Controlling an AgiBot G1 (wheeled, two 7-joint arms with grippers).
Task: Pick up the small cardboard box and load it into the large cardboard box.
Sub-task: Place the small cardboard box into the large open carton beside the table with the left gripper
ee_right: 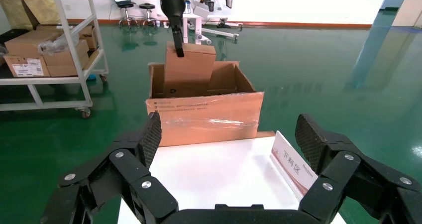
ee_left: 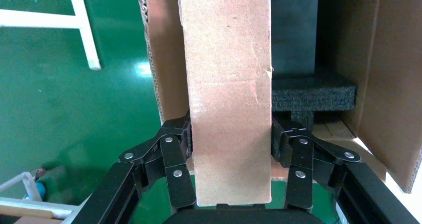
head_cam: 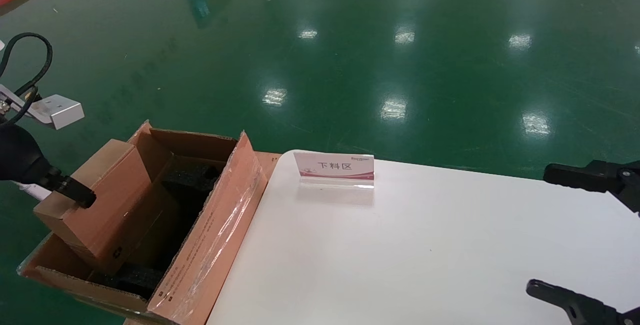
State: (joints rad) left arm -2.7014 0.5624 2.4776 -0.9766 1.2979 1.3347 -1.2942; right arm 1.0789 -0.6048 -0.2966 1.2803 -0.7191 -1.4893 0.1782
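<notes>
Now loading: left pincer (ee_left: 231, 157) clamped on small cardboard box (head_cam: 97, 200), tilted, partly down inside large cardboard box (head_cam: 215, 235). Next: lower onto black foam pads (ee_left: 311, 92), release. Right pincer (ee_right: 229, 144) apart, parked over white surface (head_cam: 425, 255).

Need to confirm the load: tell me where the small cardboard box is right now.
In the head view it sits at the left: the small cardboard box, gripped by the left gripper, is tilted partway inside the large cardboard box.
</notes>
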